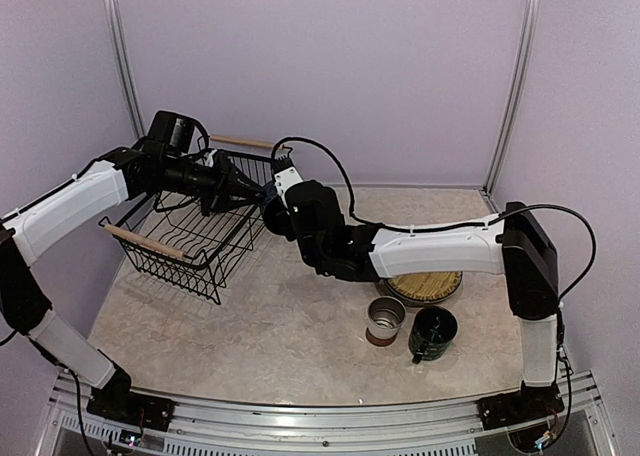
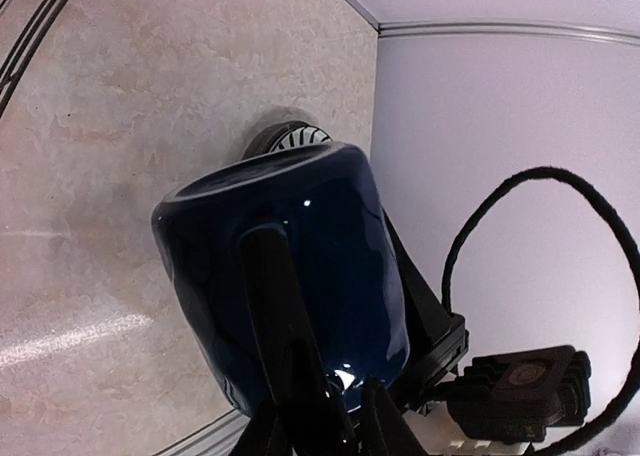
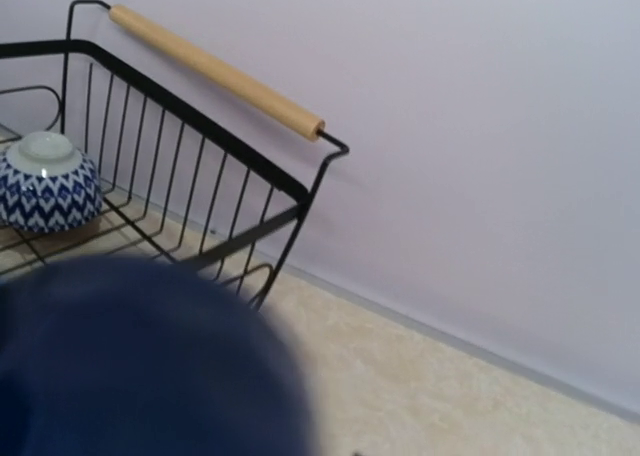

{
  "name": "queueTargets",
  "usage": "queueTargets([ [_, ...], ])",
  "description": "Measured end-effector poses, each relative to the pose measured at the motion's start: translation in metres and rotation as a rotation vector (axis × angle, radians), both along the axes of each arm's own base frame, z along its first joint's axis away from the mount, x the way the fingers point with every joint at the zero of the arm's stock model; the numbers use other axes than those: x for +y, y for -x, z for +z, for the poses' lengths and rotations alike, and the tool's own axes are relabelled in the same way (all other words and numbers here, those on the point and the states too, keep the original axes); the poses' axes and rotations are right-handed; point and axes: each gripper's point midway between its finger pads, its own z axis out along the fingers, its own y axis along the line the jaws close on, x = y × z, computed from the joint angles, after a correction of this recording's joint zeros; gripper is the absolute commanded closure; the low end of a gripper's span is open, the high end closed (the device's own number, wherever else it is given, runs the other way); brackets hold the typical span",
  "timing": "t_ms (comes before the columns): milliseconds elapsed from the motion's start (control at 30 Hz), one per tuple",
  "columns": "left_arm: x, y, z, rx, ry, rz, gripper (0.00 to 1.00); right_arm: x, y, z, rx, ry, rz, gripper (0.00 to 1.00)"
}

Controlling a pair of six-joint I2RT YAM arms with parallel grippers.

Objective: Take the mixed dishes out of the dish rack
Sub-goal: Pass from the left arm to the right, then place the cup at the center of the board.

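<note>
We're letting go of the mug [image 2: 300, 236] with the left pincer [image 1: 243, 188] by the rack [image 1: 190, 241], far-left corner, probably for handing rightward; right pincer [image 1: 270, 208], can't tell its grip.

Dark blue mug [image 2: 300, 226] being released by the left gripper [image 2: 322, 276]
Its dark handle [image 2: 285, 321] crosses its glossy side; a striped plate [image 2: 293, 136] edge shows behind it, against the marbled table [image 2: 140, 126].

Blurred, cropped: dark blue mug [image 3: 130, 366]; striped dish [image 2: 292, 136] mostly visible behind it.

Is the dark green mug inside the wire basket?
No, the dark green mug stands on the table beside the grey cup, outside the dish rack.
</note>
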Motion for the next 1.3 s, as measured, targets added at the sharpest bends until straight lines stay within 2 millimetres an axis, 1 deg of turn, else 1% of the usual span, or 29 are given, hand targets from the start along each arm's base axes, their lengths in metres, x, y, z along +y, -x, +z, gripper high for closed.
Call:
queueTargets([
  [67,-0.002,0.002,0.000,-0.029,-0.005,-0.032,0.54,0.000,0.001,-0.003,0.012,0.001,0.003,1.00],
  [167,-0.002,0.001,0.004,-0.077,-0.006,-0.060,0.37,-0.007,0.004,-0.014,0.036,0.010,0.001,1.00],
  [267,-0.003,-0.001,0.008,-0.119,-0.002,-0.076,0.26,-0.015,0.007,-0.024,0.060,0.041,-0.002,1.00],
  [400,-0.001,-0.003,0.014,-0.181,-0.015,-0.090,0.15,-0.020,0.011,-0.033,0.092,0.054,0.002,1.00],
  [533,0.007,-0.003,0.022,-0.255,-0.051,-0.099,0.06,-0.024,0.015,-0.038,0.127,0.038,0.014,1.00],
  [667,0.022,-0.008,0.042,-0.354,-0.102,-0.086,0.01,-0.033,0.023,-0.044,0.174,0.028,0.019,1.00],
  [833,0.046,-0.012,0.072,-0.505,-0.183,-0.034,0.01,-0.044,0.035,-0.047,0.245,0.004,0.040,1.00],
  [933,0.062,-0.012,0.086,-0.591,-0.240,0.006,0.01,-0.048,0.042,-0.047,0.301,-0.022,0.056,1.00],
  [1033,0.075,-0.012,0.097,-0.661,-0.295,0.038,0.01,-0.050,0.051,-0.051,0.367,-0.049,0.075,1.00],
  [1100,0.086,-0.012,0.104,-0.705,-0.328,0.066,0.01,-0.049,0.057,-0.058,0.419,-0.060,0.090,1.00],
  [1200,0.103,-0.012,0.108,-0.752,-0.371,0.108,0.01,-0.050,0.068,-0.077,0.524,-0.052,0.108,1.00],
  [1300,0.117,-0.010,0.107,-0.777,-0.404,0.139,0.01,-0.050,0.079,-0.092,0.623,-0.037,0.116,1.00],
])
